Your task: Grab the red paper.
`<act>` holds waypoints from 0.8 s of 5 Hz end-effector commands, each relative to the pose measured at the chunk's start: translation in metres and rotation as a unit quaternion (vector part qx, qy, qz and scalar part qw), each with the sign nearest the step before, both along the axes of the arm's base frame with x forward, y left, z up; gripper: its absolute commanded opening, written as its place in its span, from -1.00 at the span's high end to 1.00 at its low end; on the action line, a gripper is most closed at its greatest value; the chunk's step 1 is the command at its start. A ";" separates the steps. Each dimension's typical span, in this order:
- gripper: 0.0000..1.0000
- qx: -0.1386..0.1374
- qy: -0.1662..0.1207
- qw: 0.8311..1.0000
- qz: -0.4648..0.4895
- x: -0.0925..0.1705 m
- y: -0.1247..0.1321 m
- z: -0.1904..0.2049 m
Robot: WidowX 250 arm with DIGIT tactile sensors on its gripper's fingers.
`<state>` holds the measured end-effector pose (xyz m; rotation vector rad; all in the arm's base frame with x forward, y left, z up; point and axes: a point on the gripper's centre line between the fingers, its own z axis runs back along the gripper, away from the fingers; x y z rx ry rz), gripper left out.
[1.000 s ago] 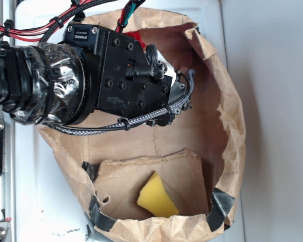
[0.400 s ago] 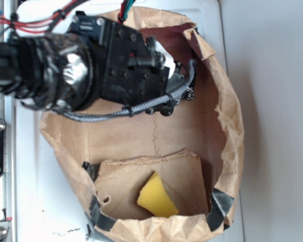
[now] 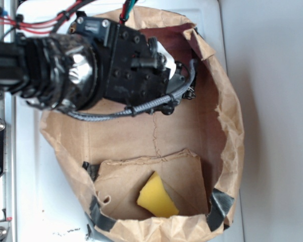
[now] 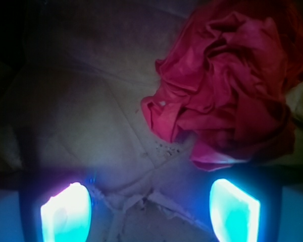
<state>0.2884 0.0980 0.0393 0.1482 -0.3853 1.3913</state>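
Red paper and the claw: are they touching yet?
Apart. The wrist view shows the red paper above and right of the open claw, with bare bag floor between it and both fingertips.

Pincer (image 3: 184, 93): we see its black body over the far end of the bag; its tips are hidden, so we cannot tell their spread.
Brown paper bag (image 3: 227, 126): open, lying around and under the pincer.
Yellow sponge (image 3: 156, 197): inside the bag, well apart from the pincer.
Worktop (image 3: 278, 121): white, beneath the bag.

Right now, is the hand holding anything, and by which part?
Nothing. The hand is open, its fingers empty; the red paper lies ahead, ungrasped.
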 end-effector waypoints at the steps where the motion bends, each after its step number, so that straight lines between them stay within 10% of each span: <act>1: -1.00 -0.016 0.025 0.999 0.035 -0.010 0.011 0.033; 4: -1.00 -0.004 0.038 0.998 0.046 -0.022 0.030 0.038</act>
